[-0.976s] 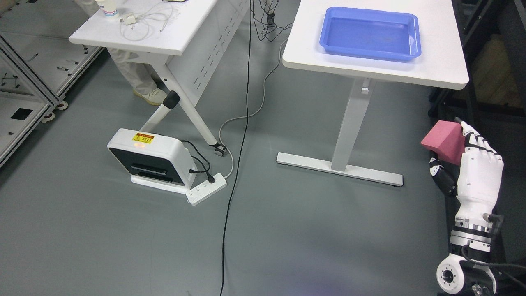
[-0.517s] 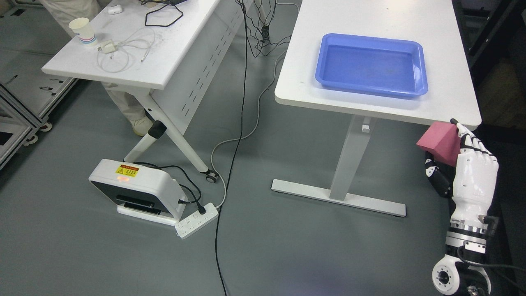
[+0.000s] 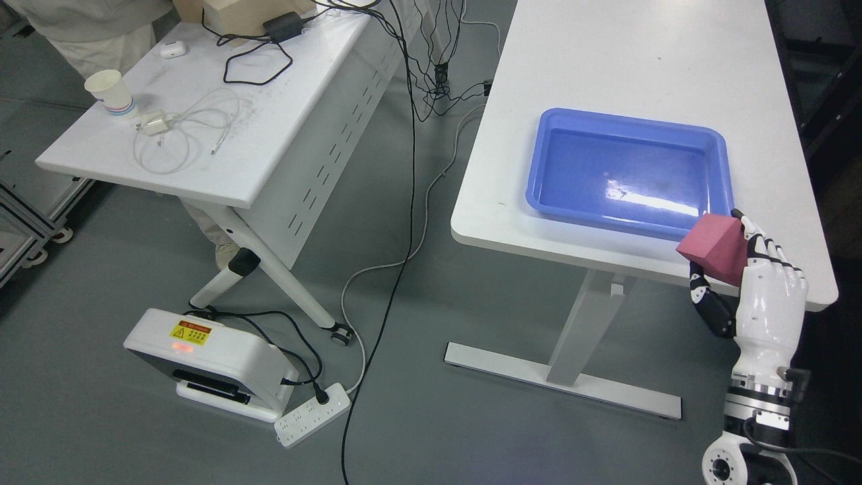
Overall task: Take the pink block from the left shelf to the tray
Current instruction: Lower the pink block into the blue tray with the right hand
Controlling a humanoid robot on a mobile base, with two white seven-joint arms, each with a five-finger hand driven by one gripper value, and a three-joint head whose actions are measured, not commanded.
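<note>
Fingers [image 3: 768,250] of the right hand [image 3: 764,296] clasp the pink block [image 3: 714,256], tilted corner-up with no clear long axis, beside the blue tray [image 3: 630,175] on the white table [image 3: 606,60].

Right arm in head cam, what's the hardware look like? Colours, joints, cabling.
The right hand has a glossy white shell on its back and fingers, with black segments at the finger joints and a black thumb. Below it sits a ringed silver metal wrist with a black connector block, then a white round joint housing with a dark centre. A thin black cable runs off at the lower right.
</note>
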